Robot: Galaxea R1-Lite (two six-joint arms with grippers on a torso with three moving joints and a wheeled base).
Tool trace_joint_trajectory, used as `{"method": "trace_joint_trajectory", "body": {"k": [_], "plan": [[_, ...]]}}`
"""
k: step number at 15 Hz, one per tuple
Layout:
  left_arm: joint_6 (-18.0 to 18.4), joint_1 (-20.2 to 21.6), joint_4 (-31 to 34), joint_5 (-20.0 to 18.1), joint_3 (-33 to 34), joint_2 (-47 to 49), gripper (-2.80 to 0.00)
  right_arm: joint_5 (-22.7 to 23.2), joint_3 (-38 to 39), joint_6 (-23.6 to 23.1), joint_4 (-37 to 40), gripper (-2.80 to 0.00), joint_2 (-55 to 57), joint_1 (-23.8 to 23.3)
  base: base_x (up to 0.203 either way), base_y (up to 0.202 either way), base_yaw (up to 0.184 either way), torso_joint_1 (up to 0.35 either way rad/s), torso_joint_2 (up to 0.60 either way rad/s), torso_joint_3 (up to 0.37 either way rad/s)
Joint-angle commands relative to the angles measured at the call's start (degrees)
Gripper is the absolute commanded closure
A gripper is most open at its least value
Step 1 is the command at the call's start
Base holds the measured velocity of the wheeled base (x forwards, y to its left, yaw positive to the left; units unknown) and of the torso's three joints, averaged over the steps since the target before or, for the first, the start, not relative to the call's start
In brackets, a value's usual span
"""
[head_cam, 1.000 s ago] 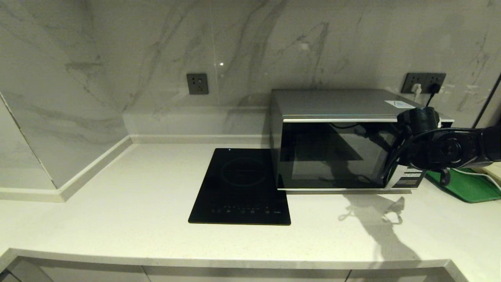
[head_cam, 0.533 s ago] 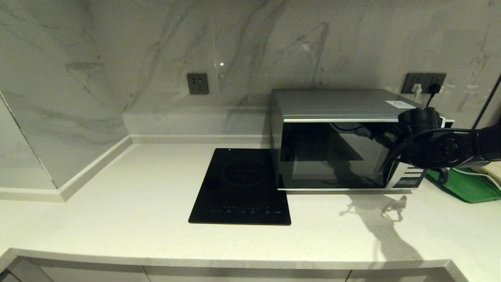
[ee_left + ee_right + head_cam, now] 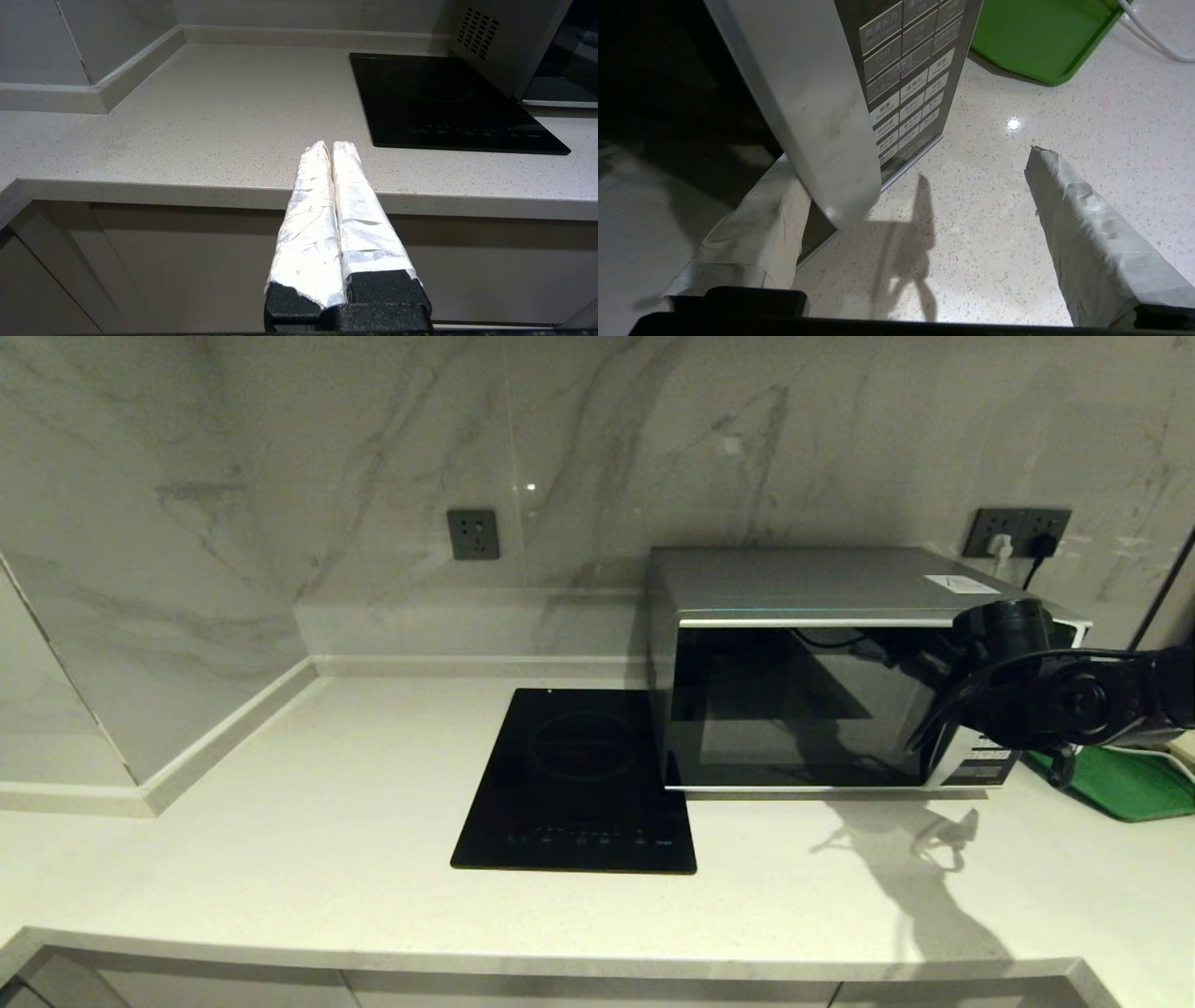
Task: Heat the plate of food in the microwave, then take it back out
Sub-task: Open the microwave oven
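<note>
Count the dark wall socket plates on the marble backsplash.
2. One dark square socket plate sits on the wall behind the flat black glass cooktop; one wider dark socket plate, with plugs in it, sits behind the silver-grey microwave. Others may be hidden.

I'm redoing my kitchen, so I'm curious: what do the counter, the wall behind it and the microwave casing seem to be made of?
The counter looks like pale speckled stone or quartz composite, semi-glossy: fine flecks and a light glint show in the right wrist view. The wall looks like polished marble or marble-look tile, with grey veins and reflections. The microwave casing appears to be brushed silver metal or painted metal, with a dark glass door.
</note>
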Motion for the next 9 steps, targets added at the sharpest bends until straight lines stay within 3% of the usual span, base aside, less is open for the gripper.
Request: {"method": "trace_joint_trajectory", "body": {"k": [1,5,9], "plan": [[0.0,0.0,0.0,0.0,0.0,0.0,0.00,-0.6,4.1,1.7,0.2,-2.80,-4.8,0.0,0.000,0.000,0.000,0.000,0.00,0.000],[0.0,0.0,0.0,0.0,0.0,-0.1,0.00,-0.1,4.5,0.4,0.2,-2.80,-4.4,1.1,0.000,0.000,0.000,0.000,0.00,0.000],[0.0,0.0,0.0,0.0,-0.1,-0.1,0.00,3.7,5.0,-3.9,0.2,-2.80,-4.3,2.4,0.000,0.000,0.000,0.000,0.00,0.000]]}}
